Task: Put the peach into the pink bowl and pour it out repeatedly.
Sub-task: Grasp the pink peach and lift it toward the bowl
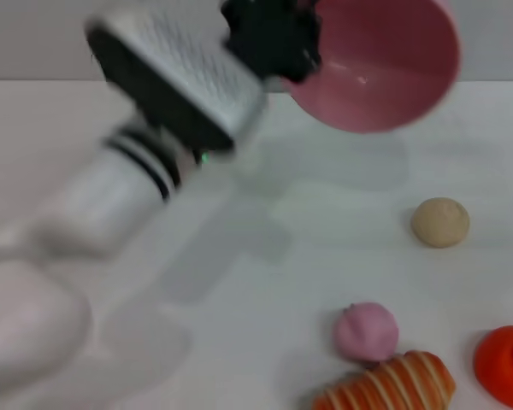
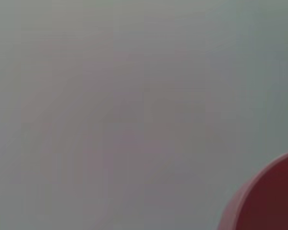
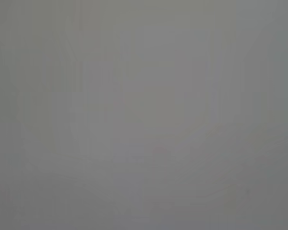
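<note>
white table (image 1: 325, 222) | left gripper (image 1: 278, 43) gripping 1 pink bowl (image 1: 385, 68) by its rim, tipped up in the air | 1 peach (image 1: 366, 331) on the table, 1 tan ball (image 1: 440, 222), 1 striped bun (image 1: 393, 386), 1 orange thing (image 1: 506, 363)

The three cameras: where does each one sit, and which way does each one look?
Head view: sits high, looks down at the white table; shows the left arm, its left gripper holding the tilted pink bowl, and the peach.
Left wrist view: on the left arm; shows a pale surface and the bowl's rim, shared with the head view.
Right wrist view: only blank grey.
</note>
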